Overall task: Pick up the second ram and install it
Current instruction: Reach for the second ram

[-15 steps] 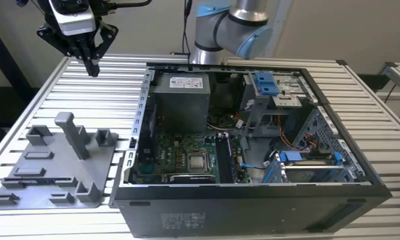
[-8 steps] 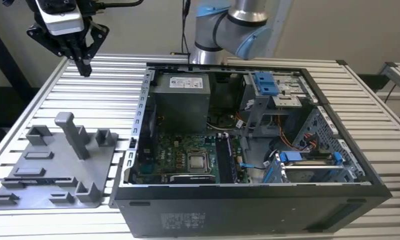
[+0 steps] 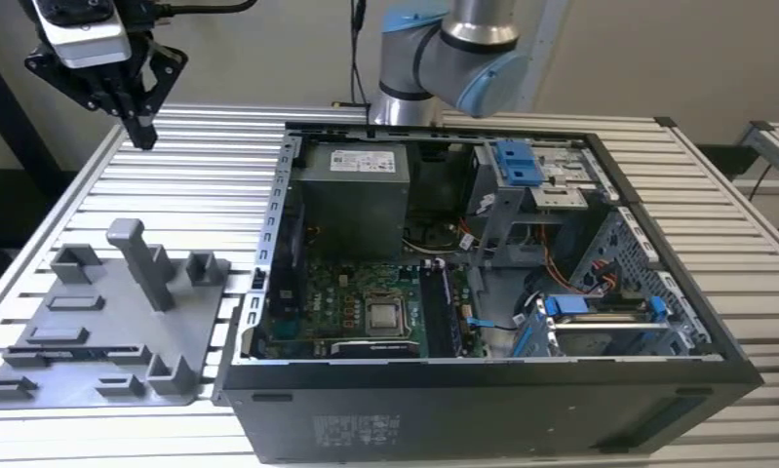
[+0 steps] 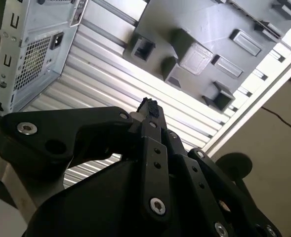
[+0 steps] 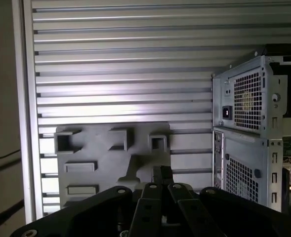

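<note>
Robotics lab or test cell, not an office. Open PC case (image 3: 493, 419) sits on a slatted aluminium table (image 3: 207, 185). Robot arm (image 3: 447, 49) rises just behind the case. Grey fixture plate (image 3: 116, 366) with upright posts lies beside the case, black gripper (image 3: 142, 139) hanging above the table near it.

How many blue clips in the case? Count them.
3: far clip, two near clips, all at the case's side on the exterior view's right. More may be hidden.
</note>
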`<state>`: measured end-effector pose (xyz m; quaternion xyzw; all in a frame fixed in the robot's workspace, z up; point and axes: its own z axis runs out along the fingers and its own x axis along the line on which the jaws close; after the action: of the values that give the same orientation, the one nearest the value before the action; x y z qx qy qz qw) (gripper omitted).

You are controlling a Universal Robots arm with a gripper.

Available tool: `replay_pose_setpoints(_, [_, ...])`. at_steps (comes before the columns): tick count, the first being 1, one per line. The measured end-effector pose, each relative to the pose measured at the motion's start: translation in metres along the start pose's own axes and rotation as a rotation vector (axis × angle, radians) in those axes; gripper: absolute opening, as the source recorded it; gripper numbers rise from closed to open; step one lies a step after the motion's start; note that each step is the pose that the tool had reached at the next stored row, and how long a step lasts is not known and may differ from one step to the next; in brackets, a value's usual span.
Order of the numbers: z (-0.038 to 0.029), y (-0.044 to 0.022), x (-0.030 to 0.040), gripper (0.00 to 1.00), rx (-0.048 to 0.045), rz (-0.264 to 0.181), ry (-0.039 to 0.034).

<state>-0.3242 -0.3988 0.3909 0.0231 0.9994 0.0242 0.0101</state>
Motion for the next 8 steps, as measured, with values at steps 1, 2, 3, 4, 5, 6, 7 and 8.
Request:
replay_pose_setpoints(1, [-0.0001, -0.0001, 0.0026, 0.11, 0.0000, 0.000, 0.0001])
replay_pose_setpoints(2, [-0.0001, -0.0003, 0.0055, 0.11, 0.0000, -0.001, 0.0001])
replay_pose_setpoints(3, [-0.0001, -0.0003, 0.0080, 0.11, 0.0001, -0.001, 0.0001])
replay_pose_setpoints(4, [-0.0001, -0.0005, 0.0107, 0.11, 0.0001, -0.001, 0.0002])
replay_pose_setpoints(5, [-0.0001, -0.0006, 0.0135, 0.11, 0.0000, -0.001, 0.0001])
replay_pose_setpoints(6, [-0.0001, -0.0007, 0.0162, 0.11, 0.0000, -0.001, 0.0001])
replay_pose_setpoints(7, [-0.0001, -0.0009, 0.0190, 0.11, 0.0000, -0.002, 0.0001])
replay_pose_setpoints(8, [-0.0002, -0.0010, 0.0217, 0.11, 0.0000, -0.002, 0.0002])
